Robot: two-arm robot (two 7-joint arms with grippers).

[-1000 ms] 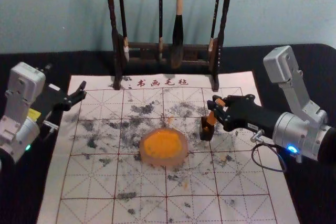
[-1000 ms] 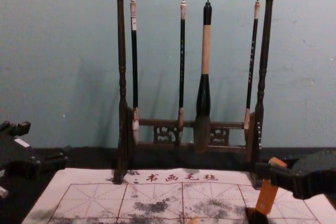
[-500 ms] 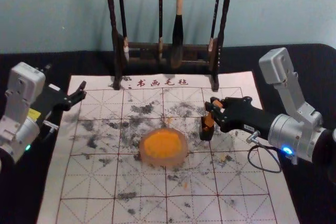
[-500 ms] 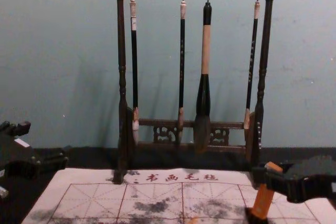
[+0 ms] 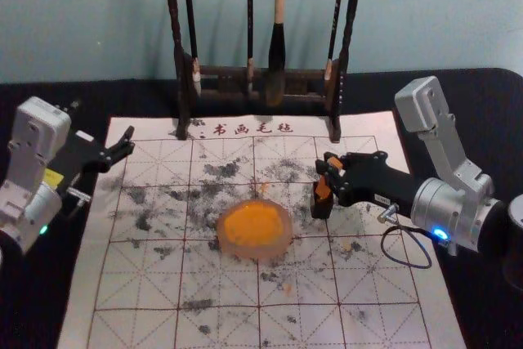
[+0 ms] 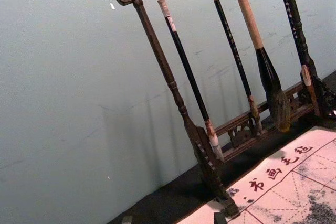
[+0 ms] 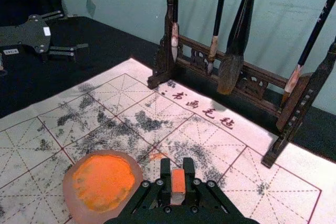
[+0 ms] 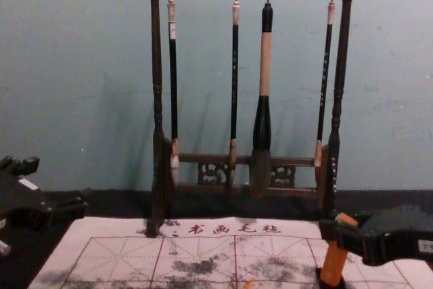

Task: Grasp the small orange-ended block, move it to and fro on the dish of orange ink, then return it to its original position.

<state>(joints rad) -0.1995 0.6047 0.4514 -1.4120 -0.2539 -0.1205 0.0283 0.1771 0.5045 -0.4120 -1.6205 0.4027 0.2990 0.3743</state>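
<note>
My right gripper point(image 5: 330, 176), shut on the orange block point(image 5: 322, 190), is over the dark holder point(image 5: 321, 208) right of the dish. In the right wrist view, the right gripper point(image 7: 177, 174) pinches the block point(image 7: 178, 184) between its tips. The chest view shows the block point(image 8: 333, 266) nearly upright, its lower end at the dark holder; how deep it sits I cannot tell. The dish of orange ink point(image 5: 255, 229) rests on the felt mat. My left gripper point(image 5: 125, 145) stays parked at the left, open and holding nothing; its fingertips point(image 6: 219, 217) edge into the left wrist view.
A dark wooden rack point(image 5: 221, 79) with several hanging brushes stands at the back edge of the gridded mat point(image 5: 163, 284). Black cloth point(image 5: 482, 112) surrounds the mat. Ink smudges mark the mat around the dish.
The right gripper has shifted left and lower with the block, which is more upright and nearer the dark holder. The left arm has stayed still.
</note>
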